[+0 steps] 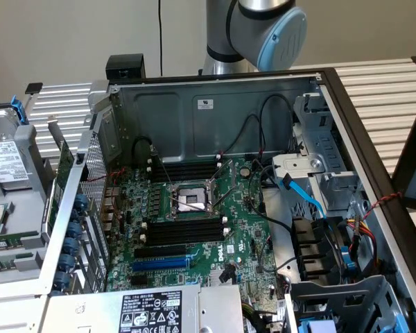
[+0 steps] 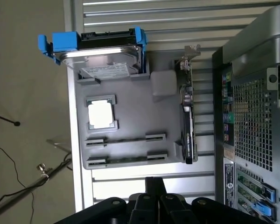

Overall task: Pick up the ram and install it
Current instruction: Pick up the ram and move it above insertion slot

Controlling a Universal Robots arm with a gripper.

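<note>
The ram (image 2: 126,139) stands on edge in a groove of the grey plastic tray (image 2: 130,107), with a second stick (image 2: 127,159) in the next groove. The tray rests on the slatted tabletop (image 2: 130,14) beside the metal case (image 2: 252,116). Seen edge-on, the ram is a thin, straight line. It likely handles as light and stiff but brittle, with delicate chips and contacts. The best hold looks to be a pinch across the flat faces near mid-length, along the upper edge. The jaws are together, holding nothing, near the tray's edge.
</note>
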